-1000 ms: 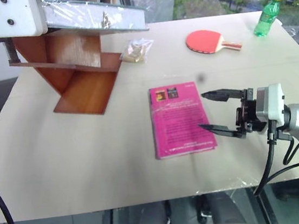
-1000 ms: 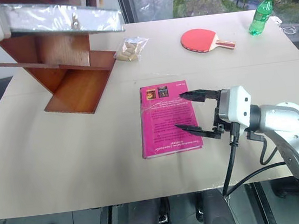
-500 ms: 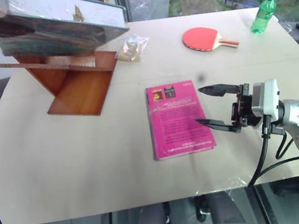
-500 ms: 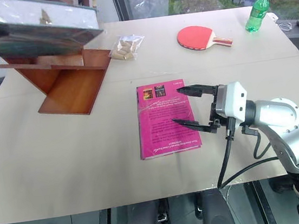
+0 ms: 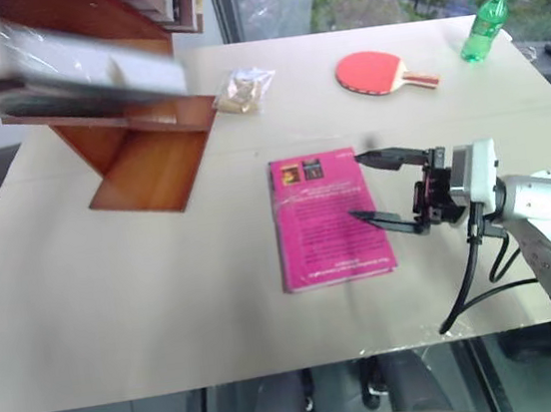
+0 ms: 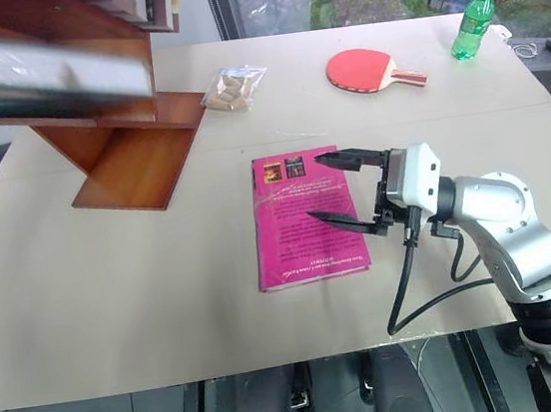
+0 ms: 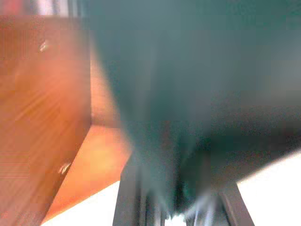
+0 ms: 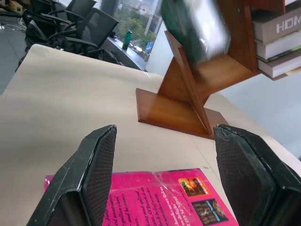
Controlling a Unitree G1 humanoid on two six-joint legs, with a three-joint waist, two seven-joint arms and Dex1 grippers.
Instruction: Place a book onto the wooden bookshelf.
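Head views: a pale table with the bookshelf at its far left and everything else spread to the right.
Book: held up in the air at the far left, over the bookshelf's lower board, blurred; it lies close to flat, seen edge-on, its long axis running left to right across the view, the free end pointing right toward the table's middle. In the right wrist view the book hangs in front of the bookshelf's slanted panels, glossy wrap catching light.
Left gripper: the wrist view is too blurred for the fingers to be made out, yet the teal cover rises straight from between them, so they are clamped on the book's near end.
Bookshelf: reddish-brown, slanted panels above a flat base board; a stack of other books sits on an upper level.
Right gripper: fingers spread wide, holding nothing, pointing left, hovering over the right edge of the pink book.
Pink book: flat on the table near the middle, long axis running toward and away from the robot.
Paddle: red, on the far side of the table.
Bottle: green, upright, at the far right corner.
Bag: small clear packet just beside the bookshelf.
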